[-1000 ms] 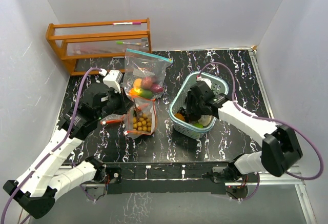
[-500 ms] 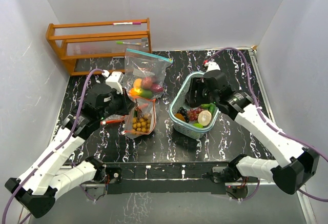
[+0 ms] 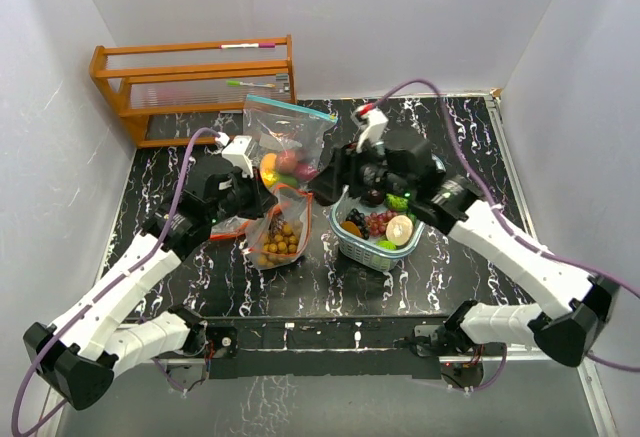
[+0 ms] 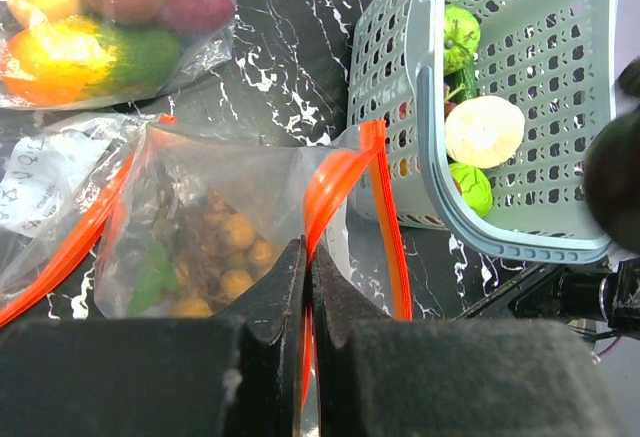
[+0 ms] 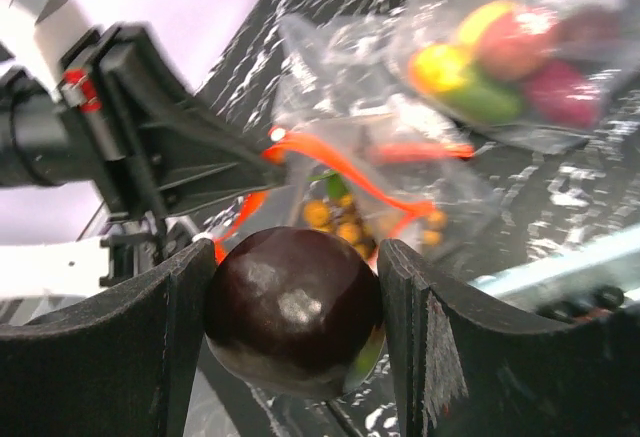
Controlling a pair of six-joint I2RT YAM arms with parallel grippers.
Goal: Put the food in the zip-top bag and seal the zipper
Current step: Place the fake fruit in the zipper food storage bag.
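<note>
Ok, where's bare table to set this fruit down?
Free: the near table strip between basket and arm bases, and the far-right corner beyond the basket. Crowded: the middle, around the orange-zip bag and the filled bag.

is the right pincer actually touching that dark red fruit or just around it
Touching. The right wrist view shows the dark red fruit pressed between both fingers of the right pincer, no gap on either side.

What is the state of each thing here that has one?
Clear orange-zipper plastic bag: open, partly filled.
Left gripper: shut on its rim.
Clear teal-zipper plastic bag: filled; seal unclear.
Right gripper: shut on dark red round toy fruit.
Teal plastic lattice basket: partly filled.
</note>
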